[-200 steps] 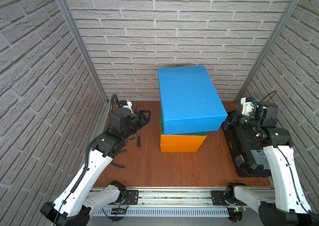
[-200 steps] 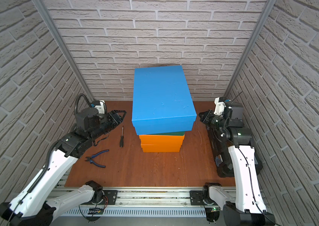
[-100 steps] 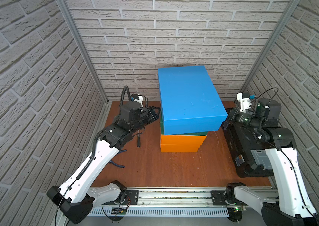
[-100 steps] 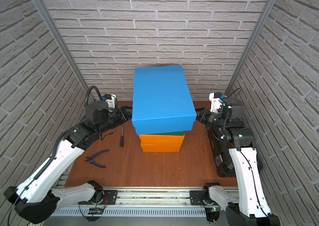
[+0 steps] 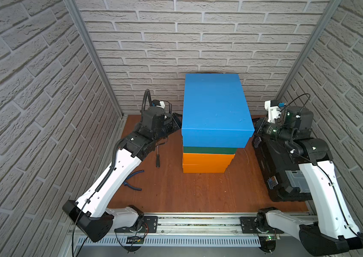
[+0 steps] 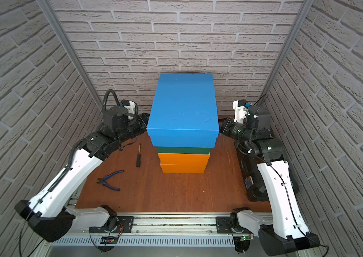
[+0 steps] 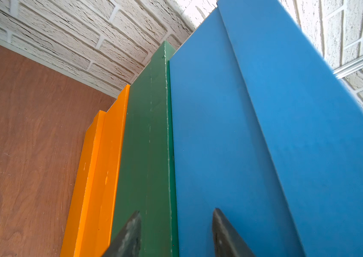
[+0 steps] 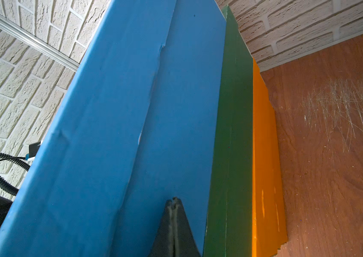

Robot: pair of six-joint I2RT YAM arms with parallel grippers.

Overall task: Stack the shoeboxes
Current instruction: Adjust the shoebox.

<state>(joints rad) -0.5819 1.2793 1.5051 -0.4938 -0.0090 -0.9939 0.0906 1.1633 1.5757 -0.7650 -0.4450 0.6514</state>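
Stack: all four shoeboxes stand in one pile at mid-table, towards the far wall. The blue shoebox [image 5: 216, 106] is on top, the dark green shoebox [image 5: 209, 150] under it, then the upper orange shoebox [image 5: 207, 158] on the lower orange shoebox [image 5: 202, 169], which sits on the table [image 5: 187, 193]. All are plain matte rectangular boxes with lids. The near right corners are not flush and step inward going down.

Surface condition: in the right wrist view I see a crease and a shallow dent in the blue lid's skirt. The green box shows pale, worn edges in the left wrist view. The orange sides carry small light scuffs. The table is reddish wood-grain board with fine pale scratches to the right of the stack.

Tools: the left gripper [image 7: 176, 212] stands at the stack's left side with its jaws part-way apart and nothing between them. One tip is before the green box and the other before the blue. I cannot tell whether they touch. The right gripper [image 8: 174, 199] is closed with its tips pressed together, empty, at the blue box's right side.

Other items: a black toolbox [image 5: 274, 169] of moulded plastic lies at the right under the right arm. Its small bluish label is too small to read. A screwdriver [image 6: 138, 155] and blue-handled pliers [image 6: 110, 178] lie left of the stack.
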